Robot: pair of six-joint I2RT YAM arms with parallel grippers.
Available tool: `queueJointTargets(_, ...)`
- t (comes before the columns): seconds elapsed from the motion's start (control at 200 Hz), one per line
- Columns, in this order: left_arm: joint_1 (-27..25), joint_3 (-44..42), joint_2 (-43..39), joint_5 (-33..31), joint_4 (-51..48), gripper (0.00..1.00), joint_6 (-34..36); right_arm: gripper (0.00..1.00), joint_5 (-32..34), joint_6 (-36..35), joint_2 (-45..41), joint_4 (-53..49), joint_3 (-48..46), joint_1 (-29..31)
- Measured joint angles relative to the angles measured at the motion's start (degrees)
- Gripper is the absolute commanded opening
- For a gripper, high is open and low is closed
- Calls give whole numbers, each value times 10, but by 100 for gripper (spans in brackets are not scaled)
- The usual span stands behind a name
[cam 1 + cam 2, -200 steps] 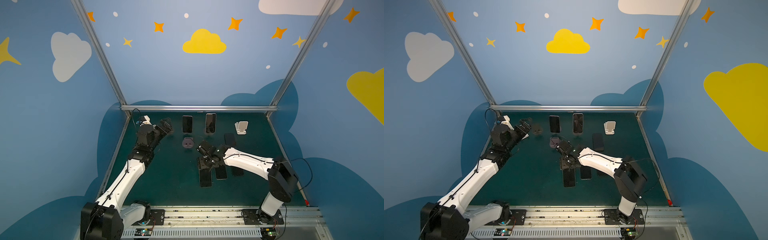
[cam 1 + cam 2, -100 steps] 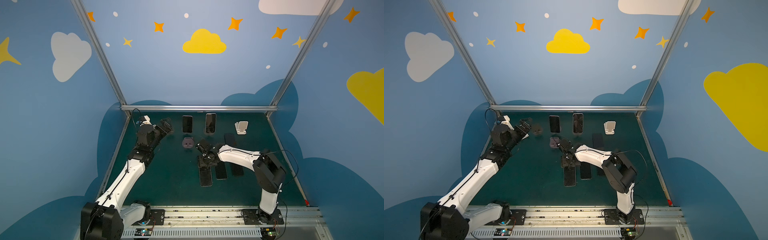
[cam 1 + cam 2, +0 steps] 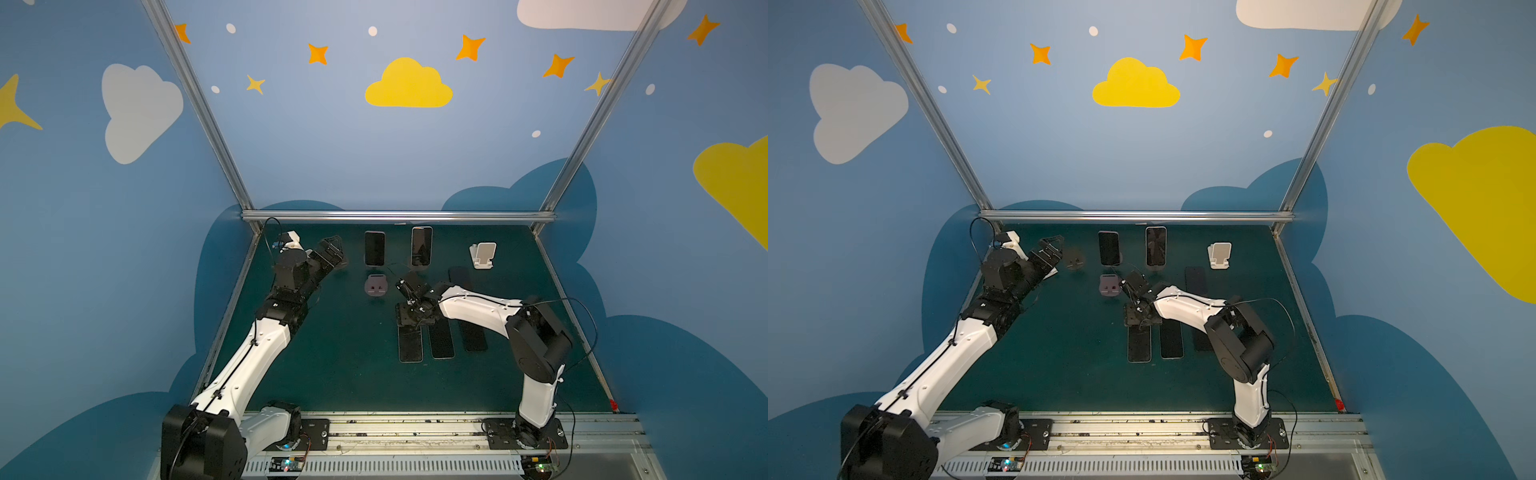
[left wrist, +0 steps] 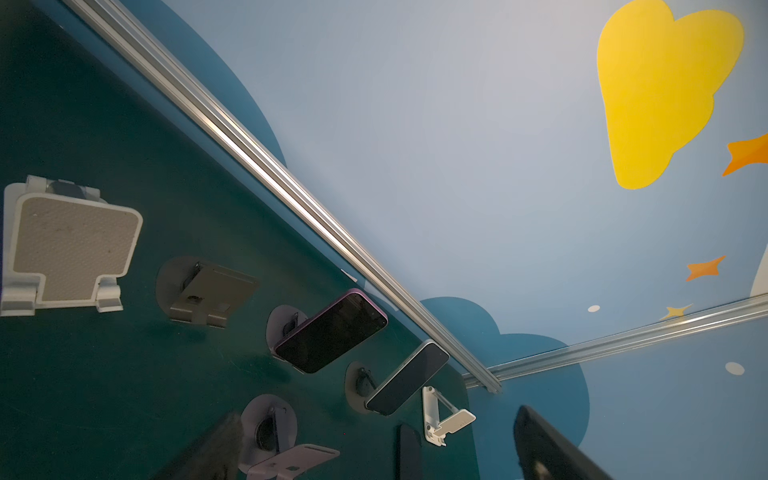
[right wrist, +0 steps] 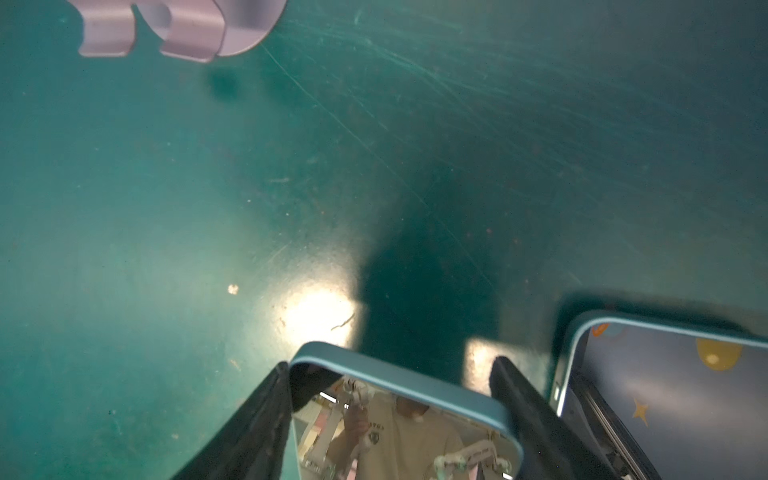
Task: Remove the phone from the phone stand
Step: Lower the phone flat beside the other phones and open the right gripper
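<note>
Black fingers (image 5: 257, 419) of the right gripper (image 5: 390, 368) pinch the teal-edged phone (image 5: 407, 432) across its width, one pad on each long edge, at the phone's far end. The phone is off any stand: it lies near-centre on the green table (image 3: 332, 353), leftmost in a row of three flat phones, just beside the middle phone (image 3: 441, 340) with a thin gap showing. Can't tell if its far end is fully seated. The pink stand (image 3: 376, 286) sits empty just far-left of the gripper. Further out, a purple-edged phone (image 4: 332, 328) and a silver-edged phone (image 4: 409, 378) lean on stands at the far edge, and the white stand (image 3: 483, 255) far right is empty. The left gripper (image 3: 332, 253) is spread wide, raised far left, holding nothing and well apart. My read: this is set-down and release. Get the phone flat first, then open both pads evenly so neither drags it right into the neighbour. Lift straight up before swinging, since glass on this table will slide easily. Keep the exit path off the pink stand.
</note>
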Motion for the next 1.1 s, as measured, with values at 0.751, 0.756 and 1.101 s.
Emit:
queueJointTargets(0.751, 0, 0, 0, -4, -1, 100, 0, 76, 14, -9, 30, -2, 2, -5)
queueJointTargets(0.756, 0, 0, 0, -4, -1, 100, 0, 76, 14, -8, 30, -2, 2, -5)
queueJointTargets(1.101, 0, 0, 0, -4, -1, 100, 0, 78, 14, -8, 30, -9, 4, -8)
